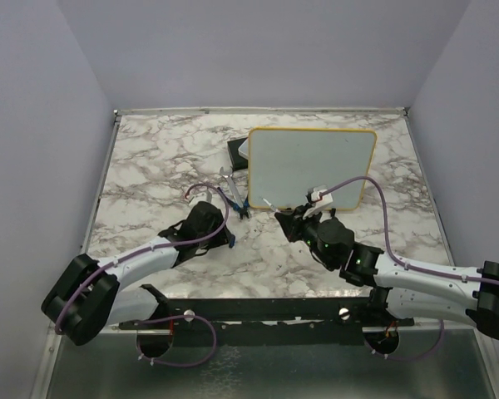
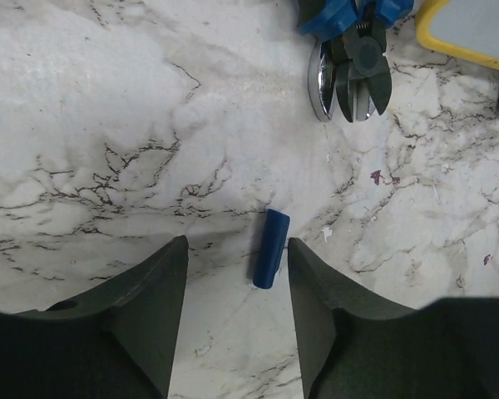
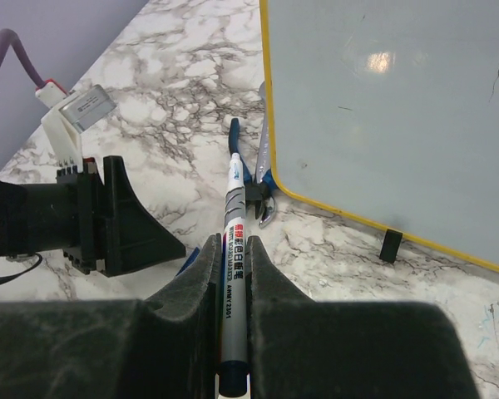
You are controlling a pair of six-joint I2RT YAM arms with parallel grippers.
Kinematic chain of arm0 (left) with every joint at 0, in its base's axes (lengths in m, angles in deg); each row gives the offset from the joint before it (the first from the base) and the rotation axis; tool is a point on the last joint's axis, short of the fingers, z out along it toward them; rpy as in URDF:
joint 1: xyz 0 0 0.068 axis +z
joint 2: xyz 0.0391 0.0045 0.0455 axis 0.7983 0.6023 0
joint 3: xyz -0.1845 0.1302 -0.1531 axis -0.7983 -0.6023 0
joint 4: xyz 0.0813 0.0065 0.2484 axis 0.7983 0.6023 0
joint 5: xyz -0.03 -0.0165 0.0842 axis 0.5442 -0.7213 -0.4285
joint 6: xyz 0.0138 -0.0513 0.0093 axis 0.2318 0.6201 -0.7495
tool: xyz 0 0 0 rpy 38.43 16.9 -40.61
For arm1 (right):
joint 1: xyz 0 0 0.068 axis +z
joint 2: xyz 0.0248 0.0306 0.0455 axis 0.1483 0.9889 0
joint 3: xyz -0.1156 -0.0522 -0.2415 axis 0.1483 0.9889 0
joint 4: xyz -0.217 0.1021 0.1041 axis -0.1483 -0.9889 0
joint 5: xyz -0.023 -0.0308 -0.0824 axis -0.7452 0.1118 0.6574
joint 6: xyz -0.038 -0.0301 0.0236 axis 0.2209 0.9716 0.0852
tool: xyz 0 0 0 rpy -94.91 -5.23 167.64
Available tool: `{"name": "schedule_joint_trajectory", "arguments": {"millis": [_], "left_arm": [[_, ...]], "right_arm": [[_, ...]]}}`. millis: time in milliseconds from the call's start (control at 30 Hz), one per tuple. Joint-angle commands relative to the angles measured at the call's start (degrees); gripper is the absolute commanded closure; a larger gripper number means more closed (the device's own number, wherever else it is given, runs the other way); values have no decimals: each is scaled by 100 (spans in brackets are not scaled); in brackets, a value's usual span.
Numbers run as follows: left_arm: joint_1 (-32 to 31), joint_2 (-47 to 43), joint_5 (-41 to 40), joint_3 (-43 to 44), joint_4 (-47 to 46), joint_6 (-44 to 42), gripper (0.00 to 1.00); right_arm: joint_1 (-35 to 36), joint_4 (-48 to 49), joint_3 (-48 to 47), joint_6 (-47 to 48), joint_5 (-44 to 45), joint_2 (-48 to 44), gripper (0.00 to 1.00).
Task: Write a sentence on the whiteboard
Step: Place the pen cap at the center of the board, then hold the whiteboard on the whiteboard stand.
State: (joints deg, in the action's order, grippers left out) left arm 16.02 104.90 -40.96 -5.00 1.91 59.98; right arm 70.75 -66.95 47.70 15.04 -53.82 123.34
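The whiteboard point(image 1: 312, 165), white with a thin yellow frame, lies at the back middle of the marble table; it also shows in the right wrist view point(image 3: 399, 108) with a black foot point(image 3: 390, 245). My right gripper point(image 1: 284, 218) is shut on a white-and-grey whiteboard marker point(image 3: 234, 220), uncapped, its tip pointing toward the board's near left corner, just short of it. My left gripper point(image 2: 237, 241) is open just above the table. The marker's blue cap point(image 2: 270, 248) lies loose between its fingertips, closer to the right finger.
Blue-handled pliers point(image 1: 233, 198) lie beside the board's near left corner, also seen in the left wrist view point(image 2: 358, 58). A small grey-and-black box point(image 1: 237, 152) sits at the board's left edge. Walls enclose the table on three sides.
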Motion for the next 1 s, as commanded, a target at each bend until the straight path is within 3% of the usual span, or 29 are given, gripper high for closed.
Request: {"name": "schedule_joint_trajectory", "arguments": {"millis": [0, 300, 500, 667, 833, 967], "left_arm": [[-21, -506, -374, -34, 365, -111, 43], [168, -1259, -405, 982, 1215, -888, 21], [900, -878, 617, 2086, 1378, -1872, 21], [1273, -206, 929, 3042, 1381, -2464, 21], [1645, 296, 1529, 3730, 643, -2753, 21], [1852, 808, 2791, 4156, -175, -3052, 23]], "right_arm": [[38, 14, -96, -33, 106, -184, 99], [38, -111, -77, 117, 109, -687, 99], [37, -576, -418, -109, 536, -476, 99], [41, -416, -483, 122, 624, -328, 99], [-87, 268, -286, 581, 556, -380, 99], [-593, 618, -186, 639, -160, -355, 99]]}}
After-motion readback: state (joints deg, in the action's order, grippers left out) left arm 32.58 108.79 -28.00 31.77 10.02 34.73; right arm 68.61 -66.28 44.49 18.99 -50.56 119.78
